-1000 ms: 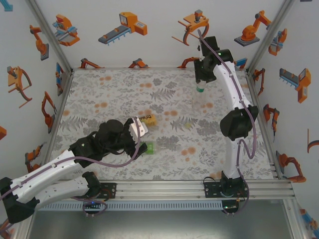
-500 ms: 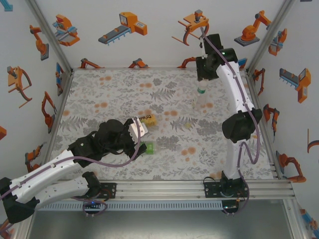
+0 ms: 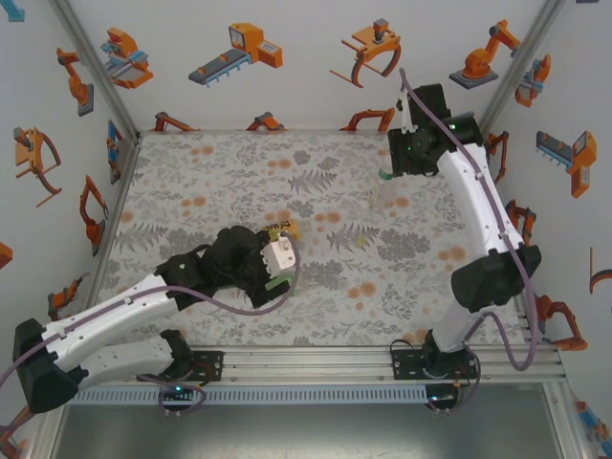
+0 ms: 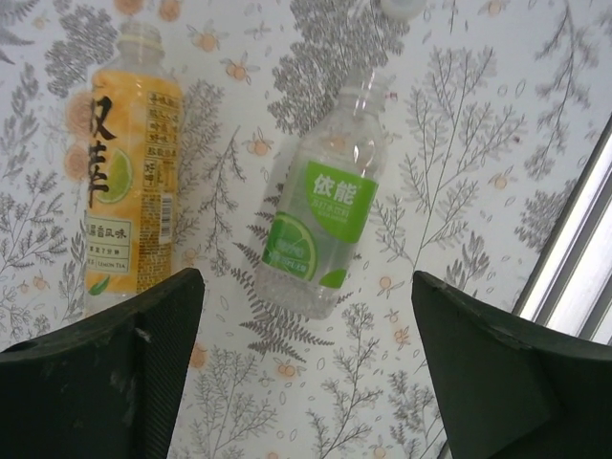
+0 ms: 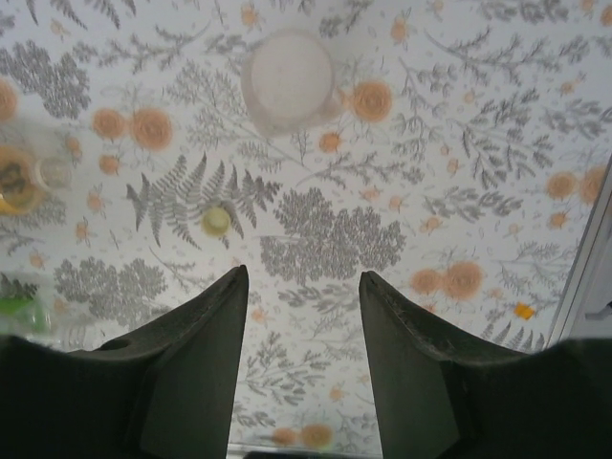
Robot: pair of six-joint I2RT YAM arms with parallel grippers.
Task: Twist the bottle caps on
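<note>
Left hand: fingers spread wide and holding nothing, poised over the two bottles lying near the middle of the table.
Amber bottle: flat on its side, yellow label up, neck bare.
Green-label bottle: lying just beside the amber one without touching it, neck also bare.
Right hand: fingers apart and empty, raised over the far right corner of the table.
Plain clear bottle: upright near the far right corner, below the right hand. A cap seems to sit on its neck, but how tightly it is seated cannot be told.
Loose cap: small and yellow-green, alone on the table between the standing bottle and the lying pair.
Pale cap: cut off by the frame edge, just beyond the green-label bottle's neck. Whether it is the same cap as the loose one cannot be told.
Stage: one bottle looks dealt with, while two are open and not yet stood up.
Risk, rolling: a lying bottle is round and light, so a finger landing on one side first could send it rolling out of the grasp.
Risk, crushing: the clear plastic looks thin, and a hard squeeze could buckle the body and tilt the neck.
Risk, cap: the small cap could pop free if pinched off-centre, or cross-thread if it meets a tilted neck.
Risk, toppling: the standing bottle looks empty, so a brush from the right arm could knock it over.
</note>
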